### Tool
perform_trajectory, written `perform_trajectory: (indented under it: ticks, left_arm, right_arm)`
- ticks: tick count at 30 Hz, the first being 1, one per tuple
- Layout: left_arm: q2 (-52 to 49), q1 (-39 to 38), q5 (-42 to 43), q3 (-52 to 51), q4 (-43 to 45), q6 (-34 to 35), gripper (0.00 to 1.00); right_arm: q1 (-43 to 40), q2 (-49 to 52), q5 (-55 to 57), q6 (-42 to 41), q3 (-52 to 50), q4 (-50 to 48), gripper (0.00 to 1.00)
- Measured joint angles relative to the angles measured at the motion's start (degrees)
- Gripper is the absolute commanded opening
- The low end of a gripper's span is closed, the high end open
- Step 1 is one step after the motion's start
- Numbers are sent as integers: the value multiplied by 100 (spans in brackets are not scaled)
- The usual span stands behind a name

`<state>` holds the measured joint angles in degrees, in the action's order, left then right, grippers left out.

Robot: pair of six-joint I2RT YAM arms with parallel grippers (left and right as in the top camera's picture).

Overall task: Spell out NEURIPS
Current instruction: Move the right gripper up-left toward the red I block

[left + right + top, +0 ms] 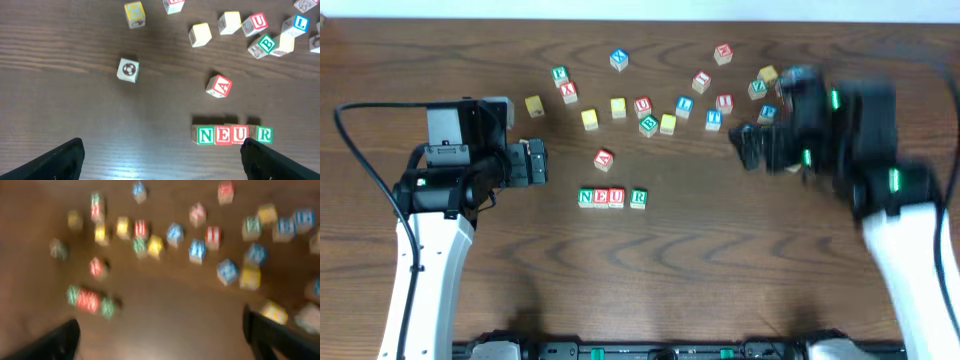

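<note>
the left gripper (161, 150) is hanging over the bench (75, 100) with its fingers spread wide and nothing between them. just ahead of it, toward its right-hand finger (280, 162), four cubes are sitting in a line. the green n cube (205, 135), red e cube (222, 135) and red u cube (240, 134) are touching side by side, and the green r cube (264, 134) is sitting a sliver apart at the end. the line's long axis is running crosswise to this gripper, and the letters are facing up and reading upright from the robot's side: "neur".

farther ahead the a cube (219, 86), red-lettered and turned askew, is lying alone. beyond it are a loose u cube (255, 22), a green b cube (265, 44) and a blue l cube (297, 23). ahead and to this gripper's left a picture cube (128, 70) is showing a round ball-like mark.

the right gripper (160, 322) is also spread wide and empty, with scattered cubes lying ahead of it and the row far off ahead to its left. its view is smeared by motion, so i cannot read the letters there or pick out the i, p and s.
</note>
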<state>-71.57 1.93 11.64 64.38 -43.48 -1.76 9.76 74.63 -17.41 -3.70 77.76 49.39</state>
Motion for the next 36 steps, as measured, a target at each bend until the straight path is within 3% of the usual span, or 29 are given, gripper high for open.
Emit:
perform_trajectory:
  ticks: [1, 6, 14, 25, 36]
  left_arm:
    - [-2, 0, 2, 2, 11, 0, 98]
    - [-7, 0, 0, 2, -2, 0, 98]
    - [-4, 0, 2, 2, 4, 0, 98]
    - [-4, 0, 0, 2, 4, 0, 98]
    - [-4, 0, 2, 2, 4, 0, 98]
  right_arm:
    - [0, 704, -105, 50, 710, 129, 99]
    - [2, 1993, -490, 92, 1639, 219, 99]
    - [0, 2868, -20, -170, 2164, 546, 99]
    - [0, 4695, 911, -527, 4175, 1982, 99]
    - [118, 5388, 1786, -750, 4317, 1696, 95]
